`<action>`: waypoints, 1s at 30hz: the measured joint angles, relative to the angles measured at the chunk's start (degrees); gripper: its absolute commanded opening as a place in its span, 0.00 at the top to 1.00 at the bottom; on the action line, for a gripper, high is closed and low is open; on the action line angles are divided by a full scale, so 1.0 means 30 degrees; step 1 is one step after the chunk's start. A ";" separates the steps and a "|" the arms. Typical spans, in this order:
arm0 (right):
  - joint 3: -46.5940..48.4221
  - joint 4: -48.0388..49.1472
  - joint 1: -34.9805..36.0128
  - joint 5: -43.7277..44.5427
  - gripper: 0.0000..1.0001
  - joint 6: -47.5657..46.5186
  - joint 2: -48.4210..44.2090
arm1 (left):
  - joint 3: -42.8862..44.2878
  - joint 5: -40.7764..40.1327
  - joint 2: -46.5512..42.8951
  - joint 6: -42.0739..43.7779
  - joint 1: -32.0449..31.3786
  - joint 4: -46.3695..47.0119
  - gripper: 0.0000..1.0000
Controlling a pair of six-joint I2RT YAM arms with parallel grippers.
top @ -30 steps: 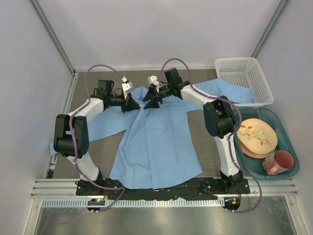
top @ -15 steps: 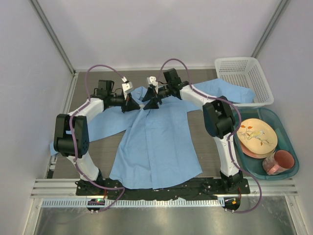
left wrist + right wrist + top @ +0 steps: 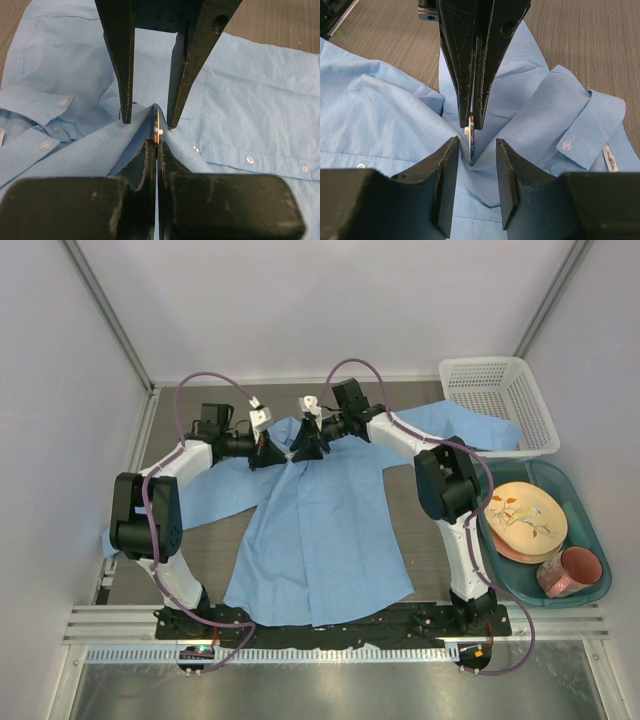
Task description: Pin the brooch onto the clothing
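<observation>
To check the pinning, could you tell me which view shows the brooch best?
Left wrist: the brooch shows as an orange edge at the left hand's shut tips, in a shirt fold. Right wrist shows only a sliver; the top view is too far to show it.

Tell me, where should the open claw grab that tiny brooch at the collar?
Probably its two flat faces, from opposite the left gripper. The brooch stands on edge in a raised fold of the shirt, pinched at that gripper's tips; the right gripper, open, straddles the fold.
</observation>
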 measured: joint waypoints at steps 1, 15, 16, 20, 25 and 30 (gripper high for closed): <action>0.0044 -0.0036 0.0015 0.0000 0.60 -0.0007 0.0000 | 0.0000 0.0000 0.0000 0.0007 -0.0007 -0.0007 1.00; 0.0328 -0.0685 0.0124 0.0211 0.67 -0.0066 0.0007 | 0.0211 -0.0066 0.0000 0.0029 -0.0204 -0.0044 1.00; 0.0328 -0.0699 0.0124 0.0277 0.68 -0.0131 0.0007 | 0.0211 -0.0095 0.0000 0.0029 -0.0204 -0.0036 1.00; 0.0328 -0.0874 0.0117 0.0459 0.78 -0.0401 0.0015 | 0.0211 -0.0153 0.0000 0.0029 -0.0204 -0.0036 1.00; 0.0328 -0.1231 0.0080 0.0539 0.86 -0.0838 0.0036 | 0.0219 -0.0328 0.0000 0.0036 -0.0204 -0.0051 1.00; 0.0357 -0.1413 0.0073 0.0670 0.91 -0.1049 0.0044 | 0.0211 -0.0335 0.0000 0.0073 -0.0211 -0.0124 1.00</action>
